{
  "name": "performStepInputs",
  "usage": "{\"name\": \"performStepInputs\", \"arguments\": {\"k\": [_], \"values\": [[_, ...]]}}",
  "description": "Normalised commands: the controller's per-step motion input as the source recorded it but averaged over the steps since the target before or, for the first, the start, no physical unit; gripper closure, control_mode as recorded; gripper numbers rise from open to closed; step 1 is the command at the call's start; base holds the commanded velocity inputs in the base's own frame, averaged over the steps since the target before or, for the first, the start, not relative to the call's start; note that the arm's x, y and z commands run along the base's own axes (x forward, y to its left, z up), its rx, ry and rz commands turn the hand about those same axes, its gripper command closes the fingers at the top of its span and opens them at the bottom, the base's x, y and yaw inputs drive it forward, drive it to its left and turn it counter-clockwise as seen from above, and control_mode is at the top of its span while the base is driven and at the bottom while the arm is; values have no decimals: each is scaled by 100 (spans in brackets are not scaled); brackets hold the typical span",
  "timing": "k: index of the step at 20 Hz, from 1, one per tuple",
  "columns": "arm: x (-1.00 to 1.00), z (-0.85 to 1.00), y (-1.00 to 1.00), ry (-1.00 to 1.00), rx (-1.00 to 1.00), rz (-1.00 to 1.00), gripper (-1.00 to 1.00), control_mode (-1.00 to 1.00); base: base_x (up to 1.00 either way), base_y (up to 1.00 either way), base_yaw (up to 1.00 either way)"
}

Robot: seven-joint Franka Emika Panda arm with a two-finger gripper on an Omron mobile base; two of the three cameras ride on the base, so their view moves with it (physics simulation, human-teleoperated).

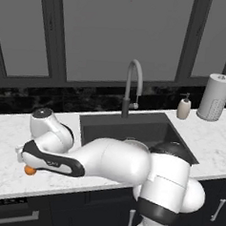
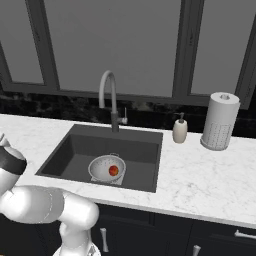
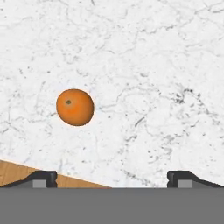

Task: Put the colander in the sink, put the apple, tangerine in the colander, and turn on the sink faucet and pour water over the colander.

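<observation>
Gripper (image 3: pixel 112 177) spread wide, empty, above tangerine (image 3: pixel 75 107) on marble counter (image 3: pixel 153 65), nothing between

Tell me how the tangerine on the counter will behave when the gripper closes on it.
The tangerine is round and sits free on flat marble counter, so a glancing touch would likely roll it. Its skin looks smooth, so it may slip between the fingertips. The open gripper stands off-centre from it.

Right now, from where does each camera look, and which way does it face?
Left base view: behind-left, facing sink and sink faucet; arm crosses the counter, tangerine beneath it.
Right base view: behind-right, facing the colander holding the apple; arm lower left.
Hand view: faces the counter; open gripper near the tangerine.
Base views share the sink.
</observation>
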Motion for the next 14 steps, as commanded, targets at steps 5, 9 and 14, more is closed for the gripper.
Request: {"name": "performStepInputs", "arguments": {"k": [5,9,14], "values": [[22,-31,51,3,0,2,-100,-100,0,0,0],[15,-25,34,0,0,0,-100,-100,0,0,0],[28,-32,28,0,0,0,-100,-100,0,0,0]]}}
